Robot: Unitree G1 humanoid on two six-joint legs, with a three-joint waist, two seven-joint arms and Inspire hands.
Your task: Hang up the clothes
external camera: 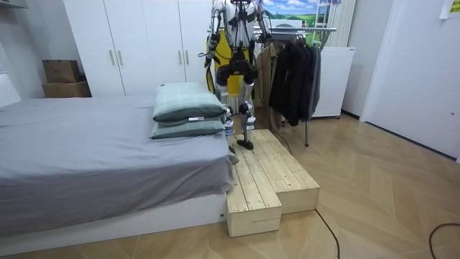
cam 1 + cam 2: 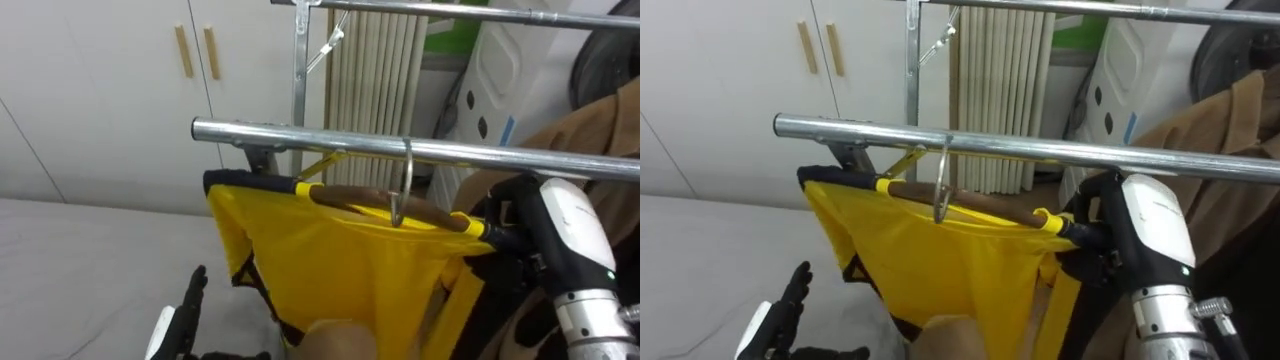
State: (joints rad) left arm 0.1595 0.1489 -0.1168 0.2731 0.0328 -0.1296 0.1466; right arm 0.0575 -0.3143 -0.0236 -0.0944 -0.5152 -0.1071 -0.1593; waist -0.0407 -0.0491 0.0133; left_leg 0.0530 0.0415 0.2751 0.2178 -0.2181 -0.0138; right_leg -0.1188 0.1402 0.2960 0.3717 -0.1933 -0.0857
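Observation:
A yellow garment (image 2: 350, 270) hangs on a brown wooden hanger (image 2: 380, 205). The hanger's metal hook (image 2: 406, 180) reaches up over the steel rail (image 2: 300, 135) of the clothes rack. My right hand (image 2: 492, 228) is curled round the hanger's right end, just below the rail. Low at the left my left hand (image 2: 185, 310) is open with straight fingers, apart from the garment. In the room view I stand on a wooden platform (image 1: 266, 173) facing the rack, with the yellow garment (image 1: 223, 47) in front of me.
A tan coat (image 2: 590, 130) hangs on the rail to the right, with dark clothes (image 1: 295, 72) further along. A higher rail (image 2: 450, 12) crosses above. White wardrobe doors (image 2: 120, 80) and a radiator (image 2: 375, 70) stand behind. The grey bed (image 2: 80, 260) lies at my left.

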